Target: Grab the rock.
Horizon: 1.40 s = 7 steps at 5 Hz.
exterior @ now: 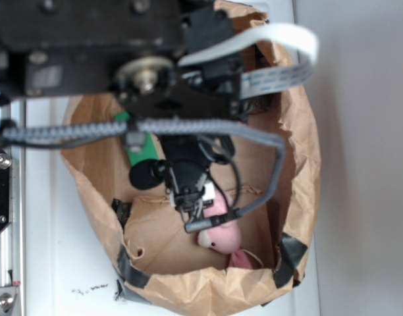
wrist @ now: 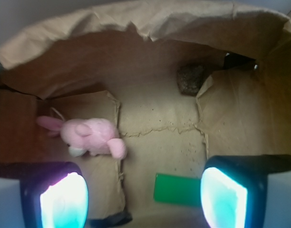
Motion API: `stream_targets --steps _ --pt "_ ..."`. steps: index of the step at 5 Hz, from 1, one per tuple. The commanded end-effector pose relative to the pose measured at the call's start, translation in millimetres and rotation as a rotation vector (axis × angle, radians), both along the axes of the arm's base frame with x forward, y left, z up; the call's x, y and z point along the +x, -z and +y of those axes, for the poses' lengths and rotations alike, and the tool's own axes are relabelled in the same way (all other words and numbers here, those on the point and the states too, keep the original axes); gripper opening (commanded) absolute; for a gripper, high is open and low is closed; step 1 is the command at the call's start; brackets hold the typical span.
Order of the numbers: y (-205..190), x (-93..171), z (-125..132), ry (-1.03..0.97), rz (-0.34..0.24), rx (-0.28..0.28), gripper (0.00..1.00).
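In the wrist view, going left to right, the left fingertip (wrist: 64,202) glowed pale cyan at about 8 o'clock. The pink plush rabbit (wrist: 91,137) lay on its side at about 9 o'clock, on the crumpled brown paper floor, its ears pointing toward the left wall. A flat green block (wrist: 178,189) rested on the floor at about 6 o'clock, between the two fingertips and touching neither. The rock (wrist: 191,78), a small dark speckled lump, sat at about 1 o'clock against the far wall of the paper bag (wrist: 136,23), well apart from the rabbit and the block. The right fingertip (wrist: 224,199) glowed at about 4 o'clock. The gripper (wrist: 144,199) had its jaws released, wide apart, with nothing between them but bare paper and the edge of the block; the rock lay well beyond them.

In the exterior view, a white counter (exterior: 50,263) carried the bag, whose rolled rim (exterior: 307,164) was patched with dark tape. The arm reached down into it, cables draped across. Part of the green block (exterior: 141,146) showed at about 10 o'clock, and the rabbit (exterior: 220,236) lay at about 6 o'clock just below the gripper (exterior: 191,207). The rock could not be made out there.
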<state>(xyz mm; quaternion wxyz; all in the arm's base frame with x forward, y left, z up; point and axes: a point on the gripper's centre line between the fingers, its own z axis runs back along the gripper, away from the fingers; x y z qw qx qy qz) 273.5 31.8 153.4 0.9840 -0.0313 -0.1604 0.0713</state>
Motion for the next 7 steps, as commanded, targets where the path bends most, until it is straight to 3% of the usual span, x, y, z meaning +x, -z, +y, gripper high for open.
stream_targets --steps 1,2,5,7 --pt "18 16 20 0.000 -0.022 -0.006 1.00" --pt "32 24 25 -0.030 -0.018 0.051 1.00" --pt "38 52 40 -0.024 -0.055 0.121 1.00" --pt "38 52 40 -0.024 -0.055 0.121 1.00"
